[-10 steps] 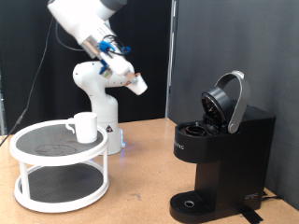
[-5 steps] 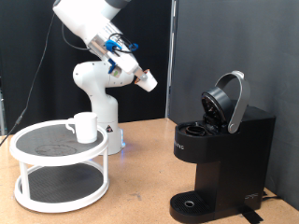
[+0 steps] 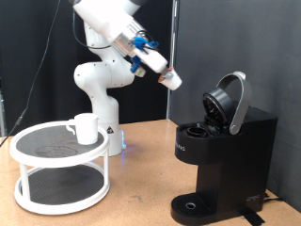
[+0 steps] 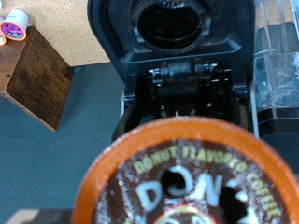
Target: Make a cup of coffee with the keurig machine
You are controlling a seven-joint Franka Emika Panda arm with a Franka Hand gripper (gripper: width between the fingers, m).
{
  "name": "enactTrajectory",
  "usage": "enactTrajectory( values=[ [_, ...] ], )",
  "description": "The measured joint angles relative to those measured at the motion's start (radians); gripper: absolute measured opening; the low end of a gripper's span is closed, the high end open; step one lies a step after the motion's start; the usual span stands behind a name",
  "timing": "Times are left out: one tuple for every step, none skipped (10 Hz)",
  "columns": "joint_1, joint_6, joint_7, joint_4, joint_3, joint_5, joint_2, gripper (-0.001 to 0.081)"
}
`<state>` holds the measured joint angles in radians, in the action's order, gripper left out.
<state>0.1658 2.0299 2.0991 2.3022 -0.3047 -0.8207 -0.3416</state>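
The gripper (image 3: 170,79) is clamped on a Donut-brand coffee pod (image 4: 194,177) — airborne. The keurig machine (image 3: 222,151), lid up, lies at its 4 o'clock in the exterior view. The cup (image 3: 84,128) sits on the white stand (image 3: 58,193).

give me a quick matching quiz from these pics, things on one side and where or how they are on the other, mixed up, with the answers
Things:
1. cup
2. coffee machine
3. pod
4. pincer

Place or state:
A. lid tilted open, chamber showing
B. on the top tier of the white round stand
C. in the air between the stand and the coffee machine, above both
D. brown foil top with printed lettering, filling the near part of the wrist view

Pairs: 1-B, 2-A, 3-D, 4-C
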Motion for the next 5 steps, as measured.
enactTrajectory(
  values=[
    [0.006,0.009,0.000,-0.014,0.013,-0.007,0.016,0.0363],
    [0.011,0.016,0.001,-0.027,0.025,-0.010,0.031,0.0363],
    [0.015,0.021,0.002,-0.035,0.036,-0.011,0.042,0.0363],
    [0.017,0.024,0.003,-0.042,0.044,-0.011,0.052,0.0363],
    [0.018,0.034,0.004,-0.045,0.054,-0.011,0.059,0.0363]
  ],
)
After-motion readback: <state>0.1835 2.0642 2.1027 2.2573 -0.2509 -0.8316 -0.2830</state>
